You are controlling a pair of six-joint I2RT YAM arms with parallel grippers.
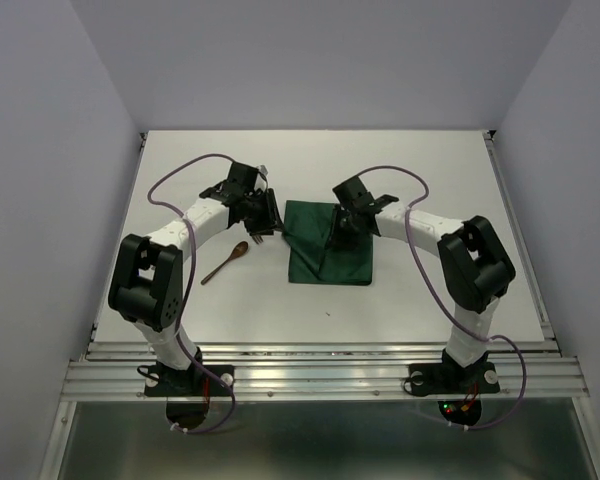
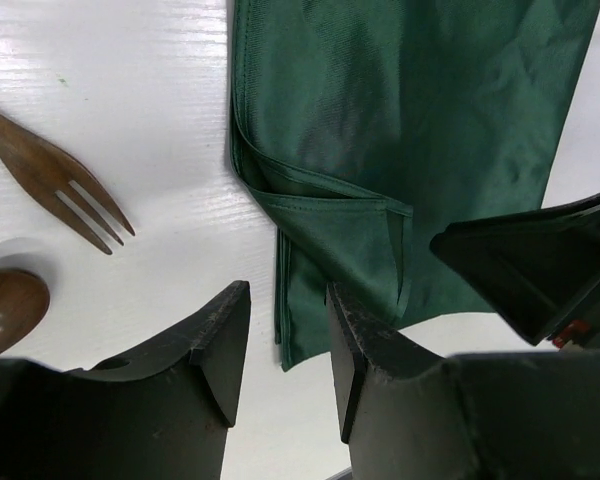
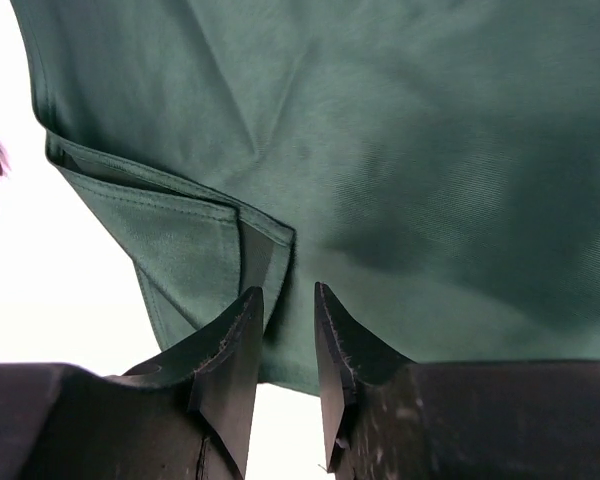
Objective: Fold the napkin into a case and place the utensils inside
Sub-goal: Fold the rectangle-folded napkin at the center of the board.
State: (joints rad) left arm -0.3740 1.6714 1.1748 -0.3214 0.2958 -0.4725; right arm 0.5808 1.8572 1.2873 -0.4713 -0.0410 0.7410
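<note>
The dark green napkin [image 1: 327, 256] lies folded in the middle of the table, with a folded flap [image 2: 340, 225] at its near left corner. The wooden fork [image 2: 50, 180] and the wooden spoon [image 1: 226, 262] lie on the table to its left, the spoon's bowl [image 2: 8, 310] just below the fork's tines. My left gripper [image 2: 285, 292] hangs open over the napkin's left edge with nothing between its fingers. My right gripper [image 3: 288, 292] hovers over the napkin [image 3: 400, 130] by the flap's hem, its jaws a narrow gap apart and holding nothing.
The white table [image 1: 420, 180] is bounded by grey walls at the back and sides and a metal rail [image 1: 320, 375] at the near edge. The two grippers are close together over the napkin; the right gripper's black body [image 2: 540, 260] shows in the left wrist view.
</note>
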